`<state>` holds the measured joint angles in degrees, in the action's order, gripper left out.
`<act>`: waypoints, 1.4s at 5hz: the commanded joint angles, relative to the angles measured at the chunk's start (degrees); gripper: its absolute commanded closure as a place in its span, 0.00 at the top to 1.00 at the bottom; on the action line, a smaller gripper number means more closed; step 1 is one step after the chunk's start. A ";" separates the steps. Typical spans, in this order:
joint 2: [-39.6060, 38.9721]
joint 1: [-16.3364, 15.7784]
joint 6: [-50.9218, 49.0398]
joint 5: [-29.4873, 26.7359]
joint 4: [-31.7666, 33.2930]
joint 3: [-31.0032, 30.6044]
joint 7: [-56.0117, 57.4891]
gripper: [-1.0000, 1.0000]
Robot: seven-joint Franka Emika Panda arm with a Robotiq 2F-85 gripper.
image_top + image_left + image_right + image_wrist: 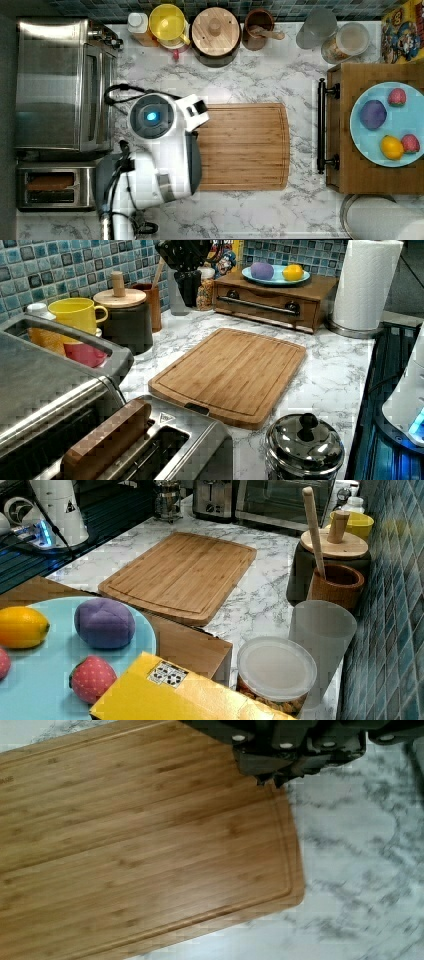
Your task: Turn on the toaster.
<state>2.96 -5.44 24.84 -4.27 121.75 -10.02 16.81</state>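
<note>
The toaster (55, 187) is a small steel box at the top view's lower left, with a brown slice of bread (50, 182) in one slot. It also fills the bottom of the left view (180, 440), and stands far back in the right view (212, 497), black controls facing the camera. My white arm (160, 150) hangs over the edge of the cutting board (242, 147) nearest the toaster. In the wrist view my gripper (272, 779) is a dark block above the board, fingertips together, holding nothing.
A large steel toaster oven (60, 85) stands beside the toaster. A lidded steel pot (305, 442) sits near the toaster's end. Mugs and jars (215, 35) line the tiled wall. A wooden box with a plate of toy fruit (387, 125) is at the top view's right.
</note>
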 commanded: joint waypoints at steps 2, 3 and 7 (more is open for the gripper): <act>3.78 -8.92 -3.82 -5.67 2.22 -8.61 2.04 0.00; 4.34 -10.75 -3.29 -5.84 2.36 -9.42 1.90 0.00; 1.21 -12.23 1.05 -7.50 7.46 -12.32 5.10 0.00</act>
<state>4.55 -16.23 23.74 -10.82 125.78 -21.72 18.90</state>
